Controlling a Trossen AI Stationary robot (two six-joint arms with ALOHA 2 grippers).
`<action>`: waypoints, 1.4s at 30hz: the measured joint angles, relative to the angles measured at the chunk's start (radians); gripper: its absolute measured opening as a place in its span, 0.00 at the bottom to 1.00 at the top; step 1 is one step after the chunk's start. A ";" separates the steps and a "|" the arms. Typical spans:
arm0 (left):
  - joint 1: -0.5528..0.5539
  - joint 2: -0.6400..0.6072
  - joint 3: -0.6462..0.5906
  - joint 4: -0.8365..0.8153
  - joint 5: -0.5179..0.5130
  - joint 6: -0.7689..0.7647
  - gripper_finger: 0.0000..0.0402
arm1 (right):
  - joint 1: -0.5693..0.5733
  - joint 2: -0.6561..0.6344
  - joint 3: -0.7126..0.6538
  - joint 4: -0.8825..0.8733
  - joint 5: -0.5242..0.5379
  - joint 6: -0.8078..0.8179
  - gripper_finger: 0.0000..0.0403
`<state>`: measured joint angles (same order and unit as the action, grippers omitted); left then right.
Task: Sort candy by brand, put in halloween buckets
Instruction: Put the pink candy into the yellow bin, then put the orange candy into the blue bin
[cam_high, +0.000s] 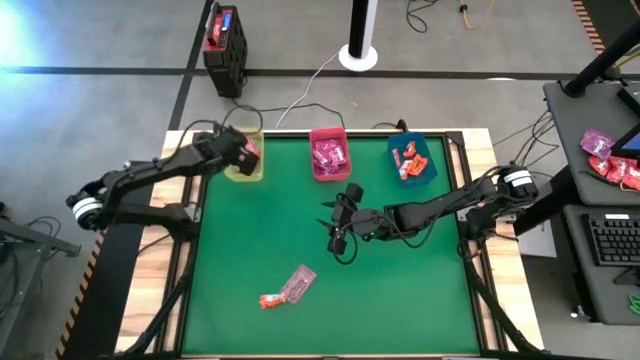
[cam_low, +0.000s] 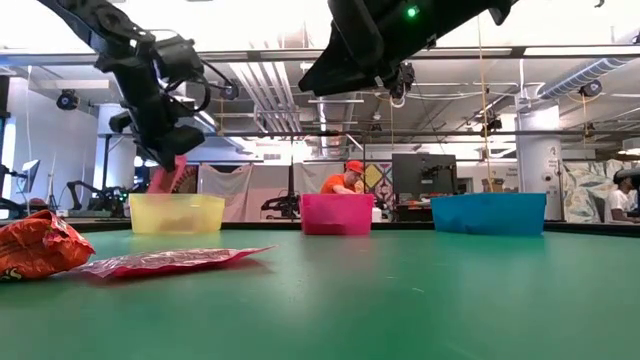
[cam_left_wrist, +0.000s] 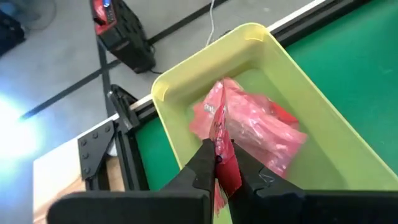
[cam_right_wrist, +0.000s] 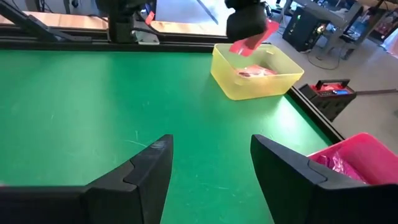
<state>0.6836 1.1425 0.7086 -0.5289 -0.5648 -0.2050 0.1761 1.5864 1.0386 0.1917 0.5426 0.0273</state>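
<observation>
My left gripper (cam_left_wrist: 219, 163) is shut on a pink-red candy packet (cam_left_wrist: 217, 115) above the yellow-green bucket (cam_left_wrist: 249, 32) at the table's far left. More pink candy (cam_left_wrist: 268, 130) lies inside that bucket. The pink-red bucket (cam_high: 328, 155) and the blue-teal bucket (cam_high: 411, 160) stand to its right along the far edge, both with candy in them. My right gripper (cam_high: 340, 225) hangs open over the middle of the green mat with nothing between its fingers. A pale pink packet (cam_high: 298, 281) and an orange-red packet (cam_high: 270, 299) lie flat on the mat near the front. My left gripper pinches the candy packet between its two fingers, which press on the packet's flat faces (cam_left_wrist: 221, 142). The fingers slant down from the table's left. The packet sticks out past the fingertips and hangs lifted clear, its lower end (cam_low: 166, 182) just above the yellow-green bucket's rim.
A black-and-red box (cam_high: 224, 40) stands on the floor beyond the far edge. Green mat lies bare between the buckets and the two loose packets. A side table at the right holds more candy (cam_high: 610, 160) and a keyboard (cam_high: 612, 240). A person sits in the room behind.
</observation>
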 joint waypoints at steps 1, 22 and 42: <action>0.022 0.002 0.000 0.014 0.023 0.024 0.00 | 0.000 0.000 0.000 -0.001 0.000 0.000 0.52; 0.039 0.008 0.000 0.066 0.027 0.040 0.27 | 0.000 0.001 -0.015 -0.023 0.000 0.026 0.52; -0.634 -0.037 0.000 0.056 0.160 -0.127 0.34 | -0.001 0.084 -0.027 0.000 -0.425 0.023 0.52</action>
<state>0.0494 1.1057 0.7086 -0.4731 -0.4052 -0.3317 0.1753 1.6701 1.0115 0.1920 0.1179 0.0500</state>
